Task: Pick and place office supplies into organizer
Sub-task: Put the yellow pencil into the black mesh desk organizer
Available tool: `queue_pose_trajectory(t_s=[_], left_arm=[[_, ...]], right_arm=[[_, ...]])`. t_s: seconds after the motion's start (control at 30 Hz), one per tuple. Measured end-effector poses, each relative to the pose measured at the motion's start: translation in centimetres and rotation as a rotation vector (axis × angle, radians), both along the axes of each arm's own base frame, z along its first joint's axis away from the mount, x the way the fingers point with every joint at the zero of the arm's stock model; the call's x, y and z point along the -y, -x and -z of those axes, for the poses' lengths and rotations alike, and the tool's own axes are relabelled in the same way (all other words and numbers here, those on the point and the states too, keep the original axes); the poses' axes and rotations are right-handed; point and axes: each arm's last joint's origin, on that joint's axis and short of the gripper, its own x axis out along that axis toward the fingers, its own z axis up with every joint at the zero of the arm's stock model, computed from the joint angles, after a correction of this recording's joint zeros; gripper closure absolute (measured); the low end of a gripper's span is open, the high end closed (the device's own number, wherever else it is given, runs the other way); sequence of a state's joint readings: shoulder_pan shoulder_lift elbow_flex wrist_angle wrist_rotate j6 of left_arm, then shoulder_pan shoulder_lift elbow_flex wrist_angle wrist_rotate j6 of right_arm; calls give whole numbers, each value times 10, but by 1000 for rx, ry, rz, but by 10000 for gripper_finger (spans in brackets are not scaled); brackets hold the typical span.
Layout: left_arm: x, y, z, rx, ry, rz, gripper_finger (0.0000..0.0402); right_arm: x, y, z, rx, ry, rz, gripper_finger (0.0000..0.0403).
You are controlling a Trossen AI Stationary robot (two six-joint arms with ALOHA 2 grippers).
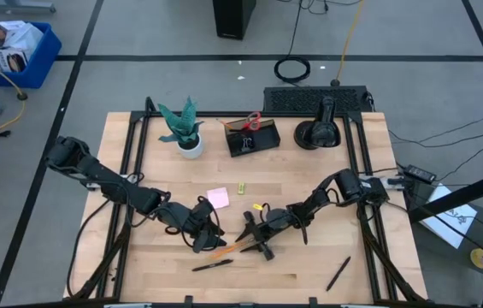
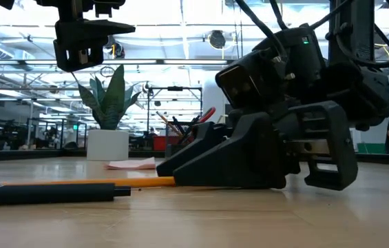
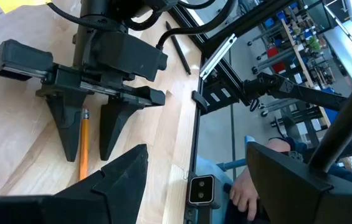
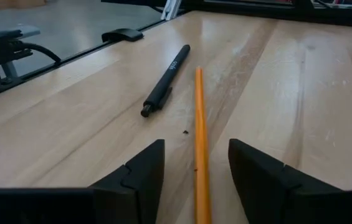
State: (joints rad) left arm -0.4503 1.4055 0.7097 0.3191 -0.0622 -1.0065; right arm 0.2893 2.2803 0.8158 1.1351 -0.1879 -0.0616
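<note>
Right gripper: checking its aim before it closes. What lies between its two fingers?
The orange pencil lies between the right gripper fingers, seen in both wrist views.

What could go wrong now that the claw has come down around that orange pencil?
The right end effector straddles the orange pencil with its fingers apart. The thin pencil lies flat on the table, so it might roll or slip out as they close.

The black pen lies close beside the pencil and could be knocked when it is lifted.

The left end effector hovers very near, so the two arms could bump.
</note>
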Motion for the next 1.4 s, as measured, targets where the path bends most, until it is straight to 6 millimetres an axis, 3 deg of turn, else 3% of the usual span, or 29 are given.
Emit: queue_pose_trajectory(t_s=[0.43, 0.83, 1.13, 1.4], left_arm=[[0, 0, 0, 2, -6, 2, 128], [0, 0, 0, 3, -8, 4, 128], [0, 0, 0, 12, -30, 13, 128], [0, 0, 0, 21, -62, 24, 128]], right_arm=[[5, 2, 7, -87, 1, 30, 269], [5, 3, 8, -99, 2, 25, 387], [6, 1, 4, -66, -24, 34, 391], [5, -4, -27, -4, -21, 27, 389]])
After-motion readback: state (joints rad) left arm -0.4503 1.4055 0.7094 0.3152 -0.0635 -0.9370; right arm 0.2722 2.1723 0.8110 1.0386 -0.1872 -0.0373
